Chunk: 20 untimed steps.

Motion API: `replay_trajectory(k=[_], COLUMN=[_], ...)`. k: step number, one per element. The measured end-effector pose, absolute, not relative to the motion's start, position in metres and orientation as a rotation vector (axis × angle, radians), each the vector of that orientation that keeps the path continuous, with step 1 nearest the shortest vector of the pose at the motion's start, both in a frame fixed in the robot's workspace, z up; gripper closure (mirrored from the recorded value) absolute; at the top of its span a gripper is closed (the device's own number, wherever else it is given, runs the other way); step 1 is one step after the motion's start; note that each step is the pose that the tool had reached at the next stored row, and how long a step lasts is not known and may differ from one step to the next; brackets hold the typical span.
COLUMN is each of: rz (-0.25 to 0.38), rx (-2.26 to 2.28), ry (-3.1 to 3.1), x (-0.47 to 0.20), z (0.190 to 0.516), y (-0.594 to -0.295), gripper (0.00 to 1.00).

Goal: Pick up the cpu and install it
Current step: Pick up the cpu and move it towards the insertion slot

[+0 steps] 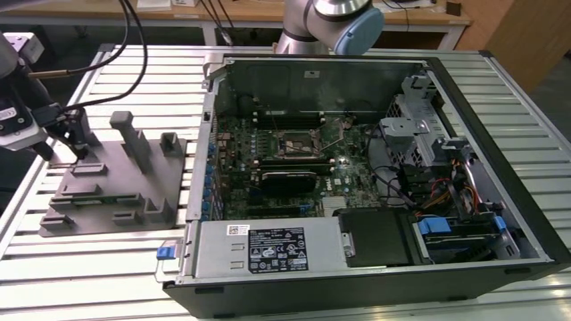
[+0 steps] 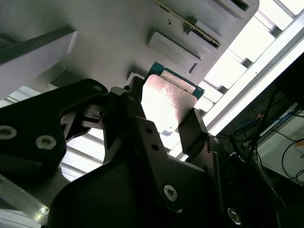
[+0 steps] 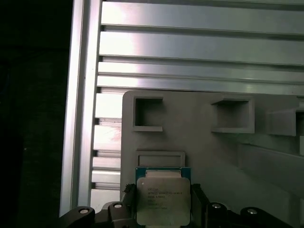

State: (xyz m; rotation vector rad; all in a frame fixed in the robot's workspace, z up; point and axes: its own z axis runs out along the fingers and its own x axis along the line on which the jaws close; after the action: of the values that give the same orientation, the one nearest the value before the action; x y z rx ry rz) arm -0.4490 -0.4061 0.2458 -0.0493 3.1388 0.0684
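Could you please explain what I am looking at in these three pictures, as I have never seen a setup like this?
This is one robot arm with a two-fingered gripper at its end. The exterior view comes from a camera off the arm and looks over the whole slatted metal table. On the table lie an open computer case, with its motherboard and socket showing, and, to the exterior view's left, a grey holder for parts. The gripper hangs over that holder. The two wrist views come from cameras riding on the arm, close to the gripper. In both, its black fingers sit on two opposite sides of the cpu, a small square chip with a silvery top, and appear to clamp it.
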Motion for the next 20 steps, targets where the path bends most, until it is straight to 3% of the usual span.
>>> replay_trajectory(k=[20], rz=[0.096], rx=[-0.049], ry=[3.138], x=[-0.449], z=[0.276], y=[-0.406], gripper=[0.46])
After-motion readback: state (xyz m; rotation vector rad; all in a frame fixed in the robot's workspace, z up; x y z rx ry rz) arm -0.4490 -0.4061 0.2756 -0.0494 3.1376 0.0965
